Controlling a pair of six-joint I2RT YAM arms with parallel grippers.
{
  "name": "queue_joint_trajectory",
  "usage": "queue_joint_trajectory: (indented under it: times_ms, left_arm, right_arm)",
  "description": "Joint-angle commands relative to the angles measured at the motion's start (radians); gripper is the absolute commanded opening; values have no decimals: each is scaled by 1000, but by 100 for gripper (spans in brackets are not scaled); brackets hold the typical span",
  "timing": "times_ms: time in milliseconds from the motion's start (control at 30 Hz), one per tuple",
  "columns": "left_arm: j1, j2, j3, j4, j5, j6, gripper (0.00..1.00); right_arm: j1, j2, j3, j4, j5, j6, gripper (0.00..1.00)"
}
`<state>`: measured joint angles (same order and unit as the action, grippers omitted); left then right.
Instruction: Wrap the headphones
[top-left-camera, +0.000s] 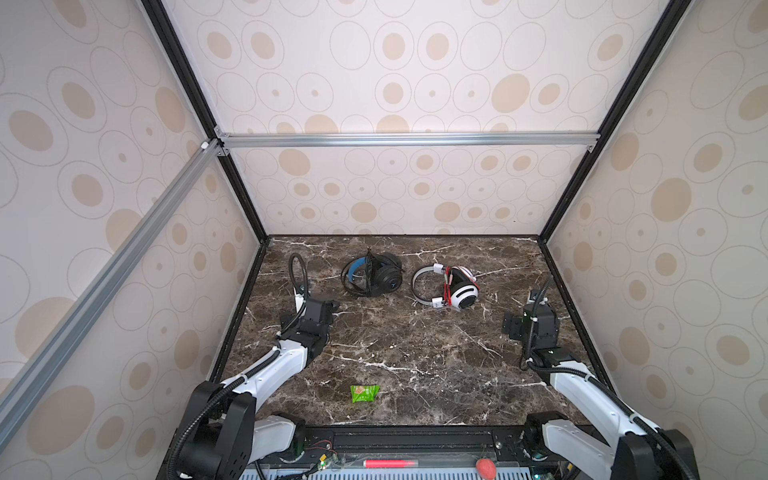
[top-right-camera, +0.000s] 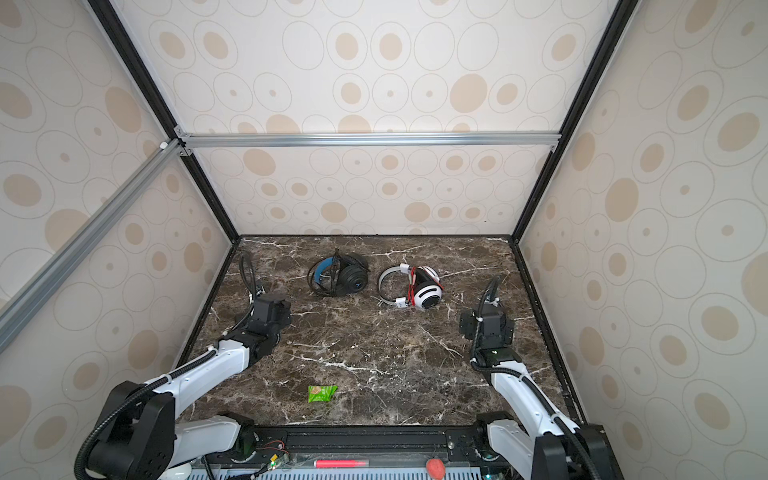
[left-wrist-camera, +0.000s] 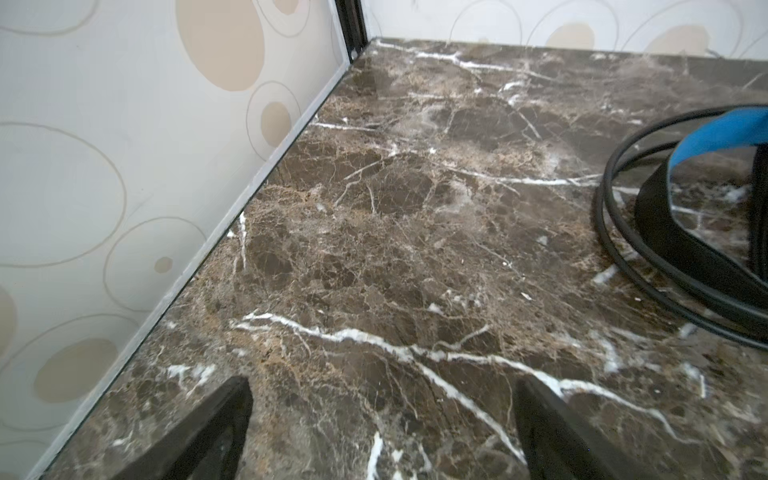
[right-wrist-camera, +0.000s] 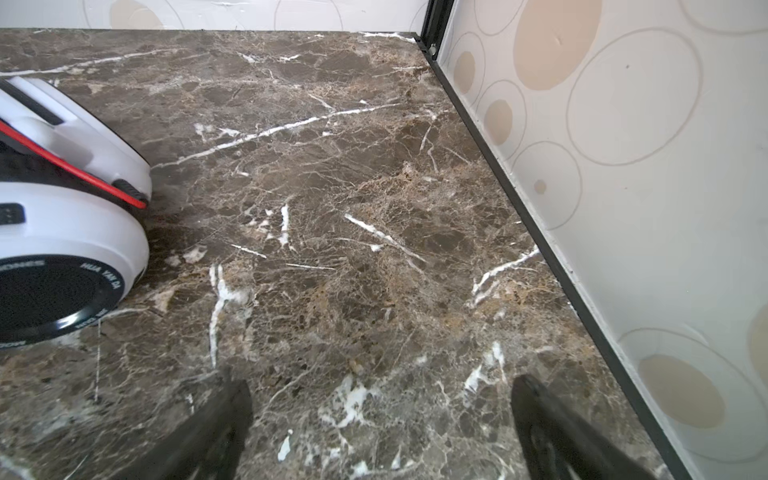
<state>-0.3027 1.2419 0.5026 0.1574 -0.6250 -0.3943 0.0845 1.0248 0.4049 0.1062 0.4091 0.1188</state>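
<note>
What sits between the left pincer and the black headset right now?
Nothing: only bare marble tabletop separates the open left pincer from the black headset. This is clearest in the left wrist view, and both top views agree.

1. The bench looks like polished brown marble with white veins, smooth and faintly glossy.
2. The white headset has a glossy white plastic shell with a matt black disc set in it.
3. The black headset looks like matt black plastic.
4. The rail across the back wall is brushed silver metal.
5. The green packet is shiny, crinkled film.
</note>
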Motion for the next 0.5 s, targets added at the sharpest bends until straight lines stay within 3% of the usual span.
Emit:
queue_joint_trajectory:
  times_ms: [0,67,167,333,467]
  left_arm:
    - [9,51,-45,453,-71,156,98]
    - [16,105,-30,541,-106,234,98]
    - [40,148,-64,733,-72,321,98]
    - [95,225,-68,915,30,359,98]
    - [156,308,-22,960,101,362,98]
  right_arm:
    - [-27,37,-41,236,-62,-5,100]
    - [-43,84,-61,306,-80,0,100]
    - [-55,158,-80,413,-124,-12,100]
    - [-68,259,-47,511,-195,-21,100]
    - [-75,361,-9,587,-234,-28,100]
